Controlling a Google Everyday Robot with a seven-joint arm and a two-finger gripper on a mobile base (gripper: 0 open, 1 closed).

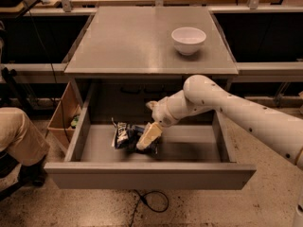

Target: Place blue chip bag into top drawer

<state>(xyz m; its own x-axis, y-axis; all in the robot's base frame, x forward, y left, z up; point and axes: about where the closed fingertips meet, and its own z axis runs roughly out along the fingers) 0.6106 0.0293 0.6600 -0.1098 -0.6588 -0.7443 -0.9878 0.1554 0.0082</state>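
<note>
The blue chip bag is a crinkled dark foil bag with white lettering, lying low inside the open top drawer, left of its middle. The drawer is a wide grey metal tray pulled out below the grey table. My gripper reaches down into the drawer from the right on a white arm. Its tan fingers are open at the bag's right end. The bag looks to be at or just above the drawer floor.
A white bowl stands on the grey table at the back right. A tan cardboard box sits to the left of the drawer. A person's leg is at the far left. A cable lies on the floor in front.
</note>
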